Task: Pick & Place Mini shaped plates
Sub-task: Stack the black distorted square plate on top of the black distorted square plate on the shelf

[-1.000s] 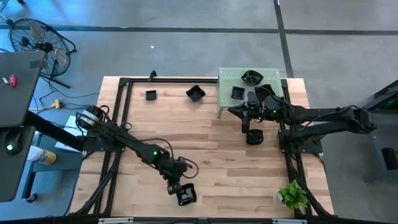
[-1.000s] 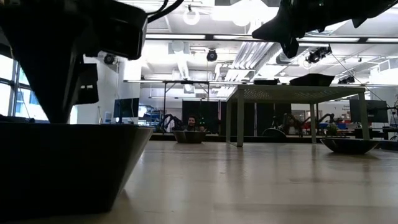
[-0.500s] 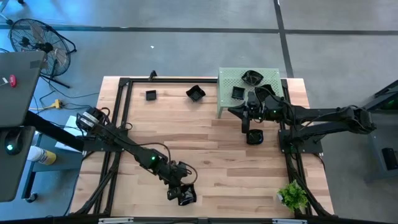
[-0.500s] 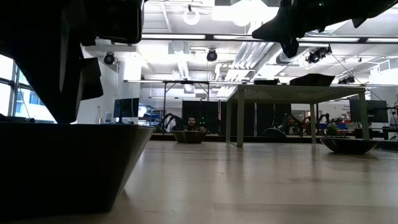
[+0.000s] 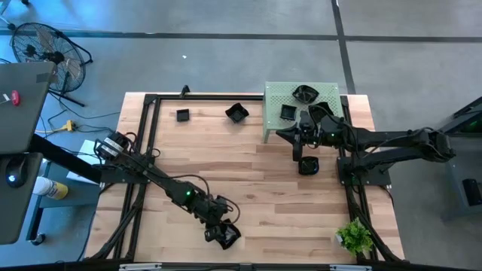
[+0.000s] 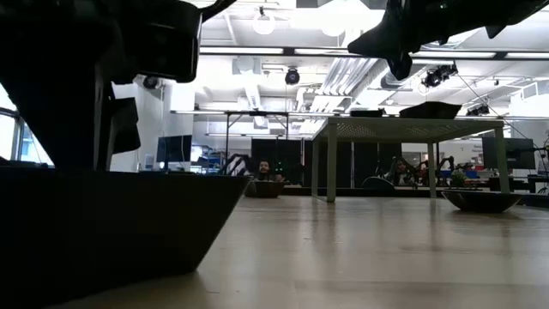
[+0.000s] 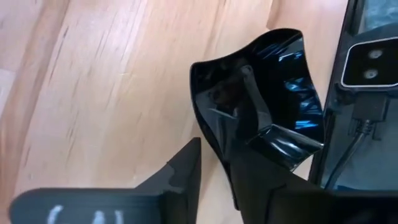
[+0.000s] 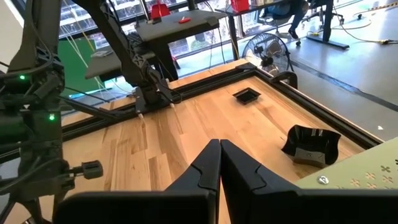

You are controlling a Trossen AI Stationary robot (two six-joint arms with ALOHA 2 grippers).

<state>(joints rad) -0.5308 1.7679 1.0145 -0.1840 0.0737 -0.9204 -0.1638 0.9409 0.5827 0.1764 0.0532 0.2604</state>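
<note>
Black dish (image 7: 261, 118) upright, open side up, corners flared, no clear long side, far from green stand (image 5: 301, 108). Left gripper (image 5: 223, 235) fingers straddle dish wall, clamped on rim. Right gripper (image 8: 219, 163) fingers together beside stand.

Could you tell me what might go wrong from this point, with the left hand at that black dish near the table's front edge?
1. The left hand straddles the wall of the glossy black dish; such a rim grip might slip.
2. That dish lies near the table's front edge, so a nudge could push it off.
3. The right hand, shut, hangs beside the pale green stand; swinging it might bump the dishes there.
</note>
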